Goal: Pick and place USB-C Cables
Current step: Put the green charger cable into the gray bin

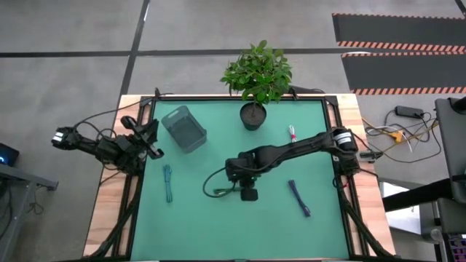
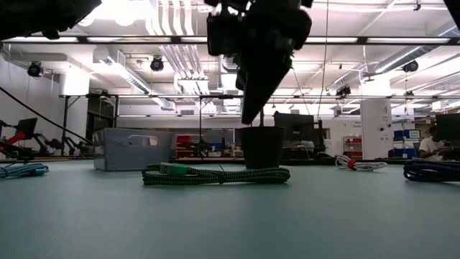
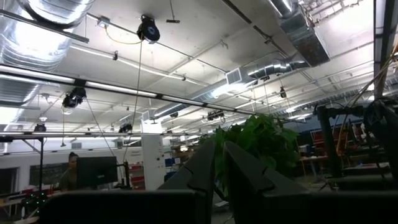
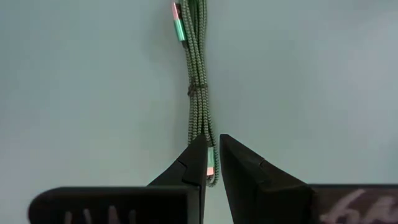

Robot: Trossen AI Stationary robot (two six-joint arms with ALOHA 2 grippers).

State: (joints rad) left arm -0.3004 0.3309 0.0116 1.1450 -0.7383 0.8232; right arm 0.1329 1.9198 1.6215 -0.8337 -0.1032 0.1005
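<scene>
Over the middle of the desk (image 1: 218, 225), in front of the potted plant (image 1: 255, 80), the right end effector (image 4: 212, 155) hangs point-down above the green cable (image 4: 198, 93). Its fingers stand nearly shut, a slim gap between the tips, and hold nothing. The green cable lies flat and bundled, tied at its middle, with one end right under the tips. To grasp it well, the fingers would likely need to open wider, straddle the bundle near the tie, and close only once low enough to catch all strands.

Left of the plant sits a grey plastic basket (image 1: 184, 128), the probable drop spot. The teal cable (image 1: 168, 182) lies in front of the basket. The white-and-red cable (image 1: 291, 133) lies just right of the plant, and the dark blue cable (image 1: 298, 197) farther forward on that side. The left end effector (image 3: 214, 180) waits at the desk's left edge beyond the basket, narrowly closed and empty.

Smooth green matting covers the desk. Beyond it is a bright workshop with ceiling ducts, strip lights and other benches.
</scene>
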